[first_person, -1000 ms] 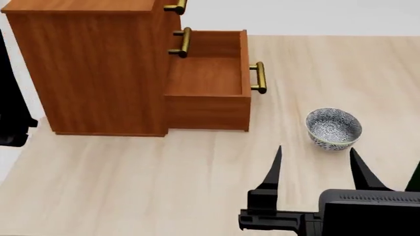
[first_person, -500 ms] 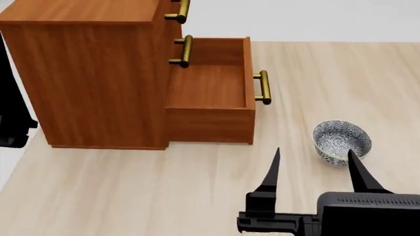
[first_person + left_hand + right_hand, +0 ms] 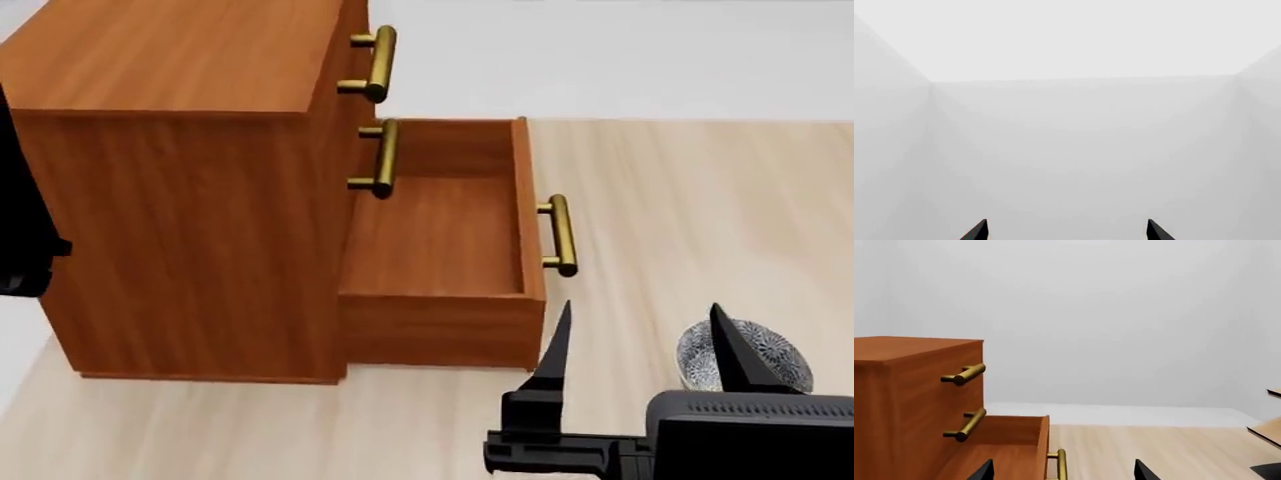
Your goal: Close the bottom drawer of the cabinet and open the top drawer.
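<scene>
the boxy reddish-brown wood-grain cabinet stands on the pale wood-grain floor at the left of the head view, its three drawer fronts facing toward that view's right. the bottom drawer, a reddish-brown wooden box with a horizontal brass bar handle, is pulled far out of the cabinet, and its open inside is bare wood. the top drawer, uppermost of the three and bearing the same kind of brass bar, sits flush in the cabinet, shut; the middle drawer below it is likewise pushed in.

the right gripper hovers low in the head view, just off the near front corner of the pulled-out bottom drawer, its two black pointed fingers spread wide apart with nothing between them and touching nothing. a blue-and-white patterned ceramic bowl rests on the floor just behind the outer finger, partly hidden by it.

in the left wrist view the left gripper shows only two dark fingertips, set well apart, before blank grey walls. a dark part of the left arm shows at the head view's left edge.
</scene>
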`<state>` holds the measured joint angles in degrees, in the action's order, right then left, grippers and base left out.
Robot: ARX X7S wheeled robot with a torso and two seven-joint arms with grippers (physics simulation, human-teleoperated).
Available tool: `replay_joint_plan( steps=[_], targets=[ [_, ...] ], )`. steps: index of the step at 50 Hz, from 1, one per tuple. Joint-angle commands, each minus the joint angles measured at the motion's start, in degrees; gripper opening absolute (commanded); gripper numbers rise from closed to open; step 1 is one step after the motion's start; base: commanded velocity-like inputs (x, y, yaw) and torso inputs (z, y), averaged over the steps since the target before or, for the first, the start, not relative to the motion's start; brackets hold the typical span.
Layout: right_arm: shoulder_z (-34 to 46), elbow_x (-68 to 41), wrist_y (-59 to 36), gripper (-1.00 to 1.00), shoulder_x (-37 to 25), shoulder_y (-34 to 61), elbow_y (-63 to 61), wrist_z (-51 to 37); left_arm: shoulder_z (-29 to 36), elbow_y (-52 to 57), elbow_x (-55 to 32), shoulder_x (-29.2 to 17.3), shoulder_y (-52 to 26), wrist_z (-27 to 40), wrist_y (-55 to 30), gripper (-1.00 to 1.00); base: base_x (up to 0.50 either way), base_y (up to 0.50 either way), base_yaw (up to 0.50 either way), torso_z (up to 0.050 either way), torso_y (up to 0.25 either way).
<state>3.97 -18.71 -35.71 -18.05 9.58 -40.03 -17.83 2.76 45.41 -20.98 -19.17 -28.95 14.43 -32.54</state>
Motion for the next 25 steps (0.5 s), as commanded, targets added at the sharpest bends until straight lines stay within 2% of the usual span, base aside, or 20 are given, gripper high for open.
replay_joint_plan(
  steps=[1,25],
  targets=[
    [0.2,-0.2,0.2,1.00,-0.2,0.0,0.1,-0.1,0.1,0.2,-0.3,-0.2,-0.3,0.4,-0.3,1.00,0.36,0.16,0.00,0.000,0.000],
    [-0.8,-1.1,1.5,1.00,-0.4,-0.9,0.3,-0.5,0.9,0.8,-0.8,-0.7,-0.7,0.8,-0.5,1.00,0.35,0.17,0.00,0.000,0.001]
  ],
)
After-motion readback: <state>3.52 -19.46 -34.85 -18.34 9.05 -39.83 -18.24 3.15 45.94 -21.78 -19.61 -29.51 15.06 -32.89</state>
